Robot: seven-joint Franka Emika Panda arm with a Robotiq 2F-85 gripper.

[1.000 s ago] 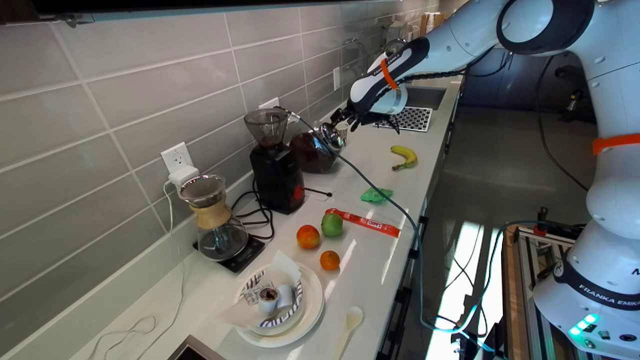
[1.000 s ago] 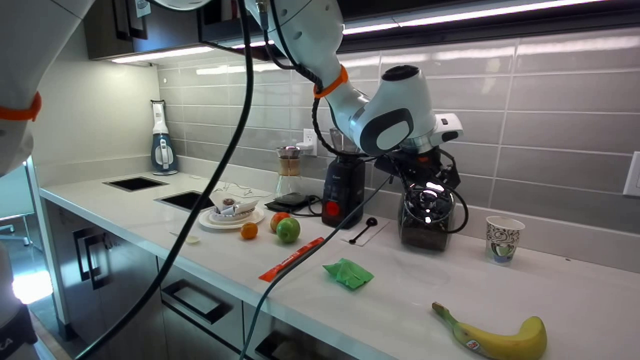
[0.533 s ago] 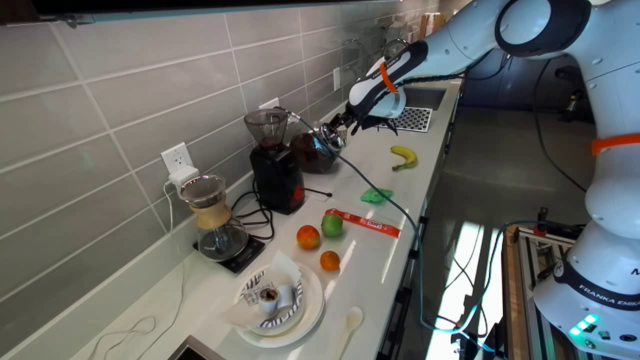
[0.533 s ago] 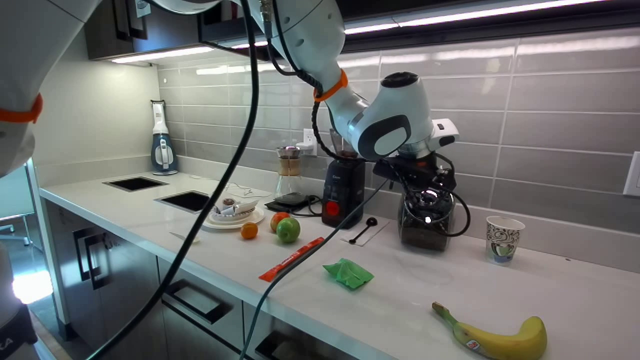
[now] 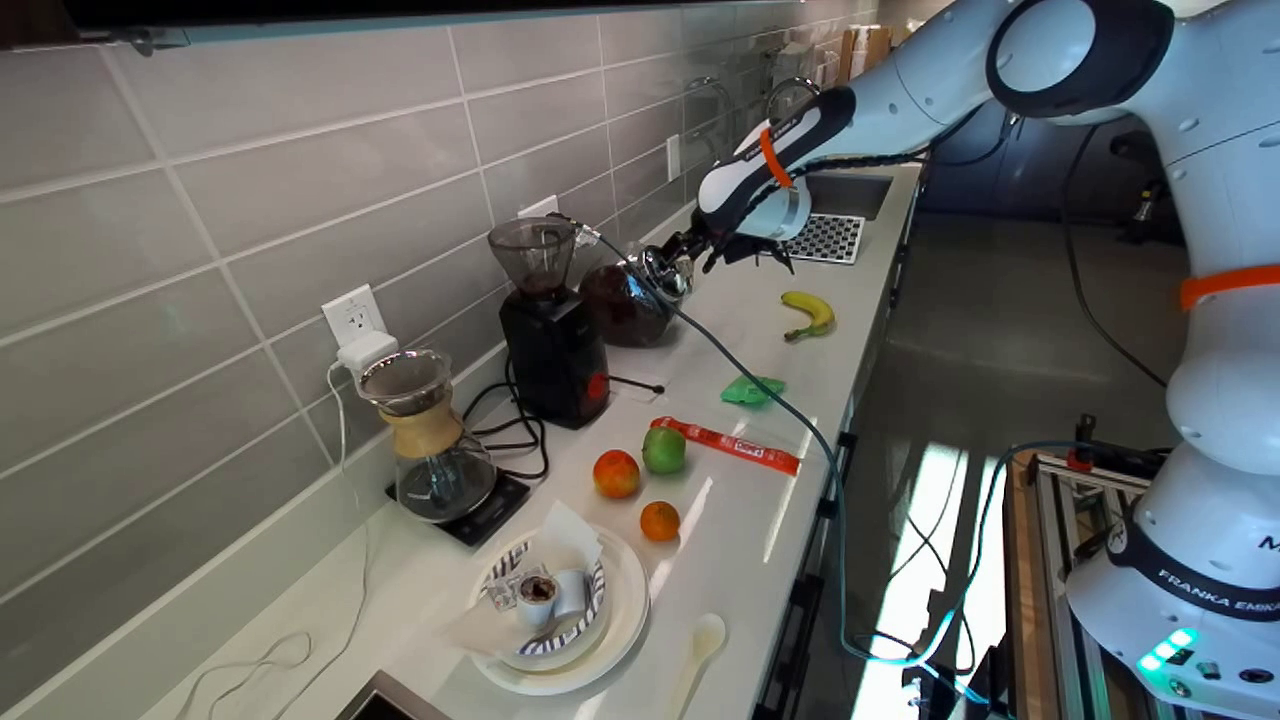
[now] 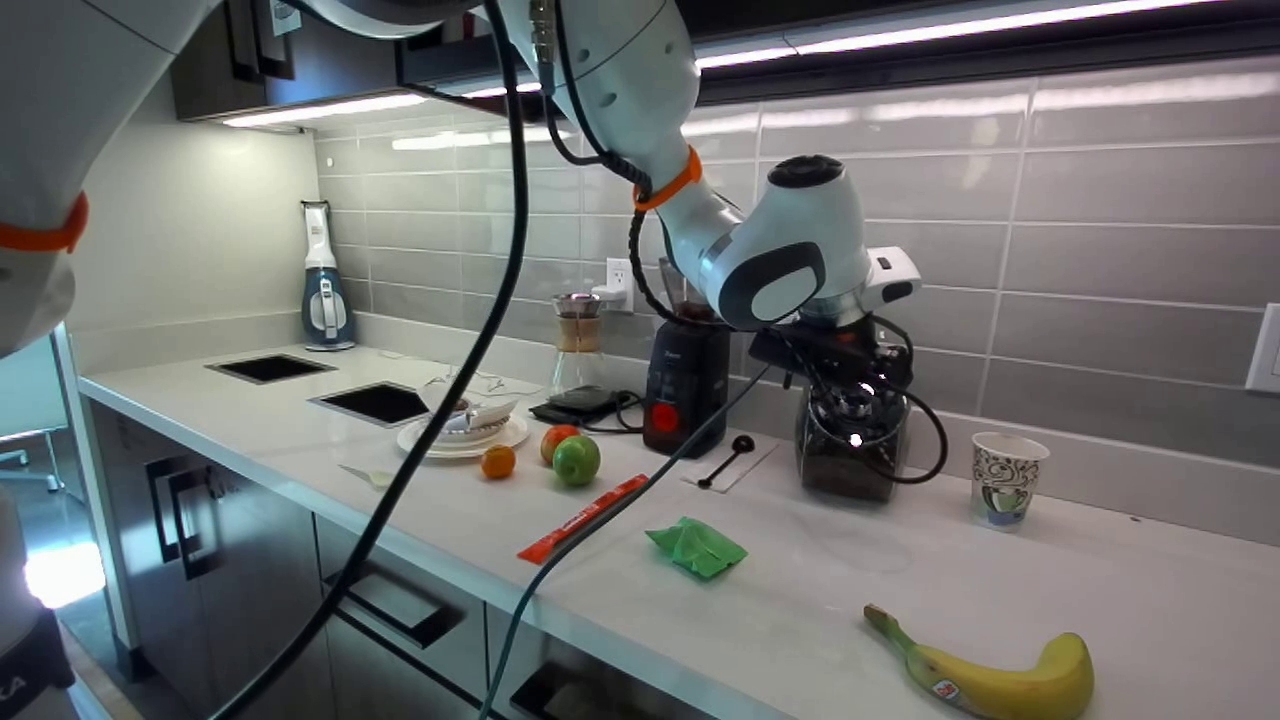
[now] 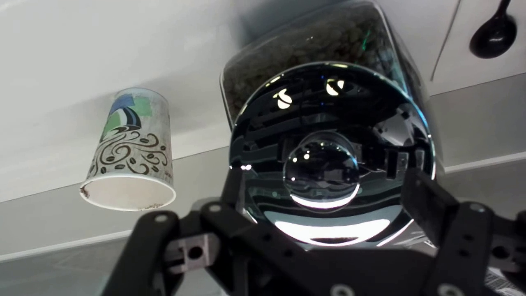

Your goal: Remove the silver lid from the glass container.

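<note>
The silver lid point(image 7: 324, 98) is a shiny round dome with a ball knob point(image 7: 321, 172). It sits on the glass container point(image 7: 304, 49), a squat clear jar with dark contents. In both exterior views the jar point(image 5: 622, 308) point(image 6: 848, 468) stands by the wall; the lid point(image 5: 668, 272) is partly covered by my gripper and cables. My gripper point(image 7: 324, 184) is open above the lid, fingers point(image 7: 233, 187) spread wide either side of the knob and apart from it. Whether the fingertips touch the lid's surface I cannot tell.
A tall dark appliance point(image 5: 556, 345) stands beside the jar. A paper cup point(image 6: 1008, 480) stands on its other side. A tiled wall point(image 6: 1120, 330) is close behind. A banana point(image 6: 990, 665), green packet point(image 6: 698, 547) and black spoon point(image 6: 735, 460) lie in front. A cable point(image 5: 735, 350) crosses the scene.
My arm and gripper have moved down a little, closer to the lid. The lid, the jar and the other objects have not visibly moved.
</note>
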